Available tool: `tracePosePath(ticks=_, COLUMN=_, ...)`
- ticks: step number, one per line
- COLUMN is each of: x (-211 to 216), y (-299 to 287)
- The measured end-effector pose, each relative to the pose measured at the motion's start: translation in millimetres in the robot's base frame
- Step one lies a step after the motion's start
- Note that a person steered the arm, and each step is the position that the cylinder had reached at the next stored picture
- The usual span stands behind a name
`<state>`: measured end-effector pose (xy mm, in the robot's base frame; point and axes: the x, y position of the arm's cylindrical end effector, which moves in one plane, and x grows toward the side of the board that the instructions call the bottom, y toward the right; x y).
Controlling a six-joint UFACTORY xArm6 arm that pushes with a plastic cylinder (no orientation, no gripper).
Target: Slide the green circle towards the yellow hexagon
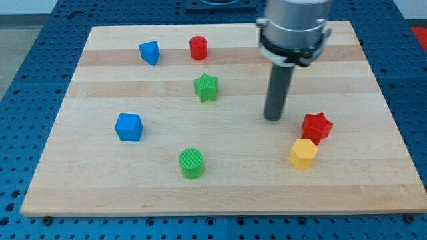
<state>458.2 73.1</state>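
The green circle [191, 163] stands on the wooden board near the view's bottom, left of centre. The yellow hexagon [303, 153] lies to its right, touching or nearly touching a red star [316, 127] just above it. My tip [273, 118] rests on the board up and to the left of the red star and the yellow hexagon, far to the right of the green circle. It touches no block.
A green star [207, 87] sits above the board's middle. A blue cube [129, 127] lies at the left. A blue block [150, 52] and a red cylinder [199, 48] sit near the top edge. The board [220, 193] rests on a blue perforated table.
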Motion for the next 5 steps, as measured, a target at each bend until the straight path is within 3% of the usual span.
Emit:
tracePosePath(ticks=1, x=16, y=-32)
tracePosePath(ticks=3, x=39, y=-179)
tracePosePath(ticks=4, x=86, y=-224)
tracePosePath(ticks=5, x=96, y=-189)
